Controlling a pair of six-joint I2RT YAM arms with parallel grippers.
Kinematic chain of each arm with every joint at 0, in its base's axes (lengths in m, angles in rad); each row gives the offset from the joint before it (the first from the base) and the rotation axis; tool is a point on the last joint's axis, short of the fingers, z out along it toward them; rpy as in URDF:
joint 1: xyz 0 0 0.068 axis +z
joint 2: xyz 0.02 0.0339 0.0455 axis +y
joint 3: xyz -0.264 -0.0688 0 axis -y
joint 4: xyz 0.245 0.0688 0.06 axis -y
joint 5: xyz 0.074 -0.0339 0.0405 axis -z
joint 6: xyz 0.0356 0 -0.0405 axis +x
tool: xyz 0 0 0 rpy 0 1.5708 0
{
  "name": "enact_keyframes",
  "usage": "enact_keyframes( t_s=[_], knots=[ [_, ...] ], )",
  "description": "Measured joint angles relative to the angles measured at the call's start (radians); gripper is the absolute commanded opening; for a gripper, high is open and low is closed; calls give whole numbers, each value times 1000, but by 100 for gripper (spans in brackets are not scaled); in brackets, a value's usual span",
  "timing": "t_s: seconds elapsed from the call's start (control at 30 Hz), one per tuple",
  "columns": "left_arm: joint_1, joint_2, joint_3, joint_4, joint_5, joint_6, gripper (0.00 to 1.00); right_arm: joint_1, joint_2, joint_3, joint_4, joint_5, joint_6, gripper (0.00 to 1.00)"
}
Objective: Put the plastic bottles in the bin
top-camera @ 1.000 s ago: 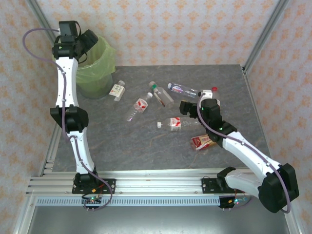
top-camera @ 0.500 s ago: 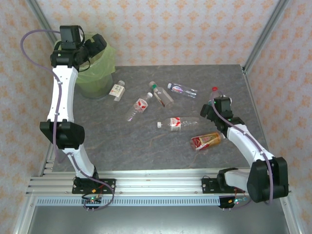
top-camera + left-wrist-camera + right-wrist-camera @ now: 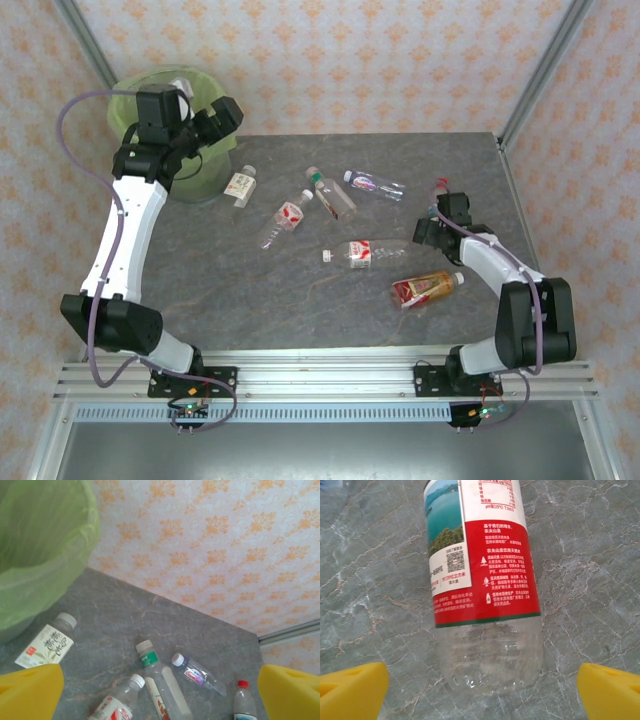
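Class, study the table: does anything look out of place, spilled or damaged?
Yes: the plastic bottles lie on their sides, scattered across the table and pointing every way, all outside the bin. The brown-orange bottle lies nearest the front edge. No spilled liquid shows.

From above and behind the arm bases we see the whole table (image 3: pixel 250 290). Our left wrist view looks across it past the bin (image 3: pixel 40 555), sharing the purple-labelled bottle (image 3: pixel 197 672); our right one hangs close over a red-labelled bottle (image 3: pixel 485 580).
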Motion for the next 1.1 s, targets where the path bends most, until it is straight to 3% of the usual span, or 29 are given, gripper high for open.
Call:
enact_keyframes(
  t_s=[0.47, 0.77, 1.0, 1.1],
  knots=[
    [-4, -193, -237, 18, 50, 25, 100, -58, 250, 137, -51, -68, -82, 84],
    [-4, -191, -303, 38, 57, 24, 100, -57, 310, 170, -48, -75, -91, 70],
    [-4, -191, -315, 45, 41, 24, 100, -57, 320, 182, -51, -75, -92, 67],
    [-4, -191, -332, 49, 38, 24, 100, -57, 318, 181, -46, -74, -86, 52]
  ],
)
